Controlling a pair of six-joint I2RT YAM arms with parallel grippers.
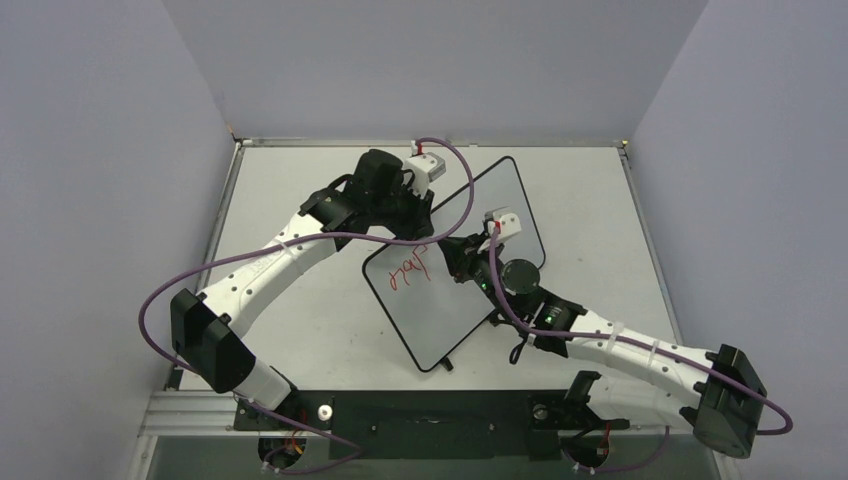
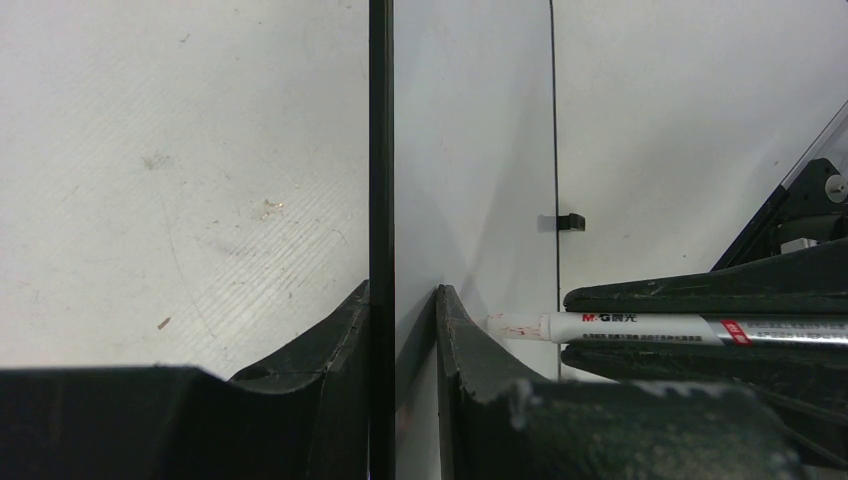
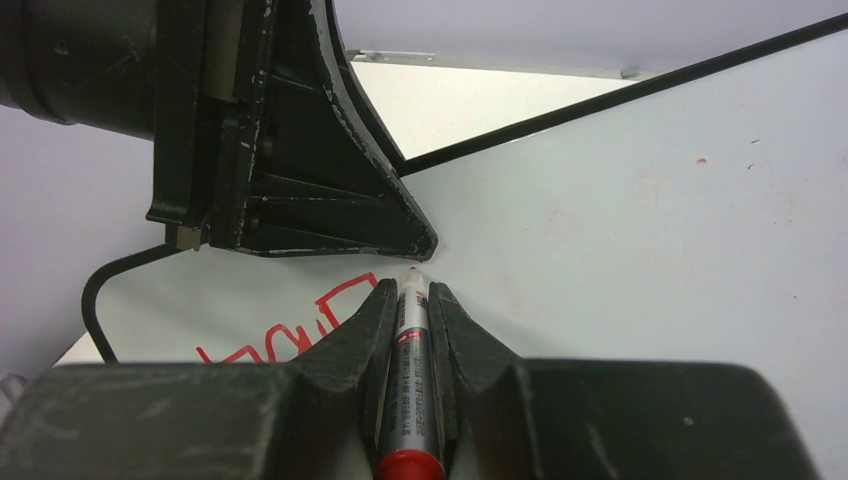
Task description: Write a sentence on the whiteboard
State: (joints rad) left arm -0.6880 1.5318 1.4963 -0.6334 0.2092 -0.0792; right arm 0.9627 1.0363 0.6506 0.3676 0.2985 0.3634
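Note:
The whiteboard [image 1: 480, 205] lies slantwise on the table, glossy white with a thin black rim. Short red lettering [image 1: 408, 272] sits near its left end and also shows in the right wrist view [image 3: 300, 330]. My left gripper [image 1: 418, 228] is shut on the board's far-left edge; in the left wrist view [image 2: 405, 290] its fingers stand on either side of the black rim [image 2: 380, 150]. My right gripper [image 1: 452, 250] is shut on a silver marker with a red end [image 3: 410, 380]. The marker's tip [image 3: 413, 272] is at the board surface [image 3: 650, 220], just right of the lettering.
The matte white tabletop [image 1: 300, 180] is walled by grey panels on the left, back and right. A small black clip [image 2: 570, 222] sits on the board's long edge. The marker [image 2: 620, 325] and the right fingers [image 2: 700, 290] are close beside the left gripper.

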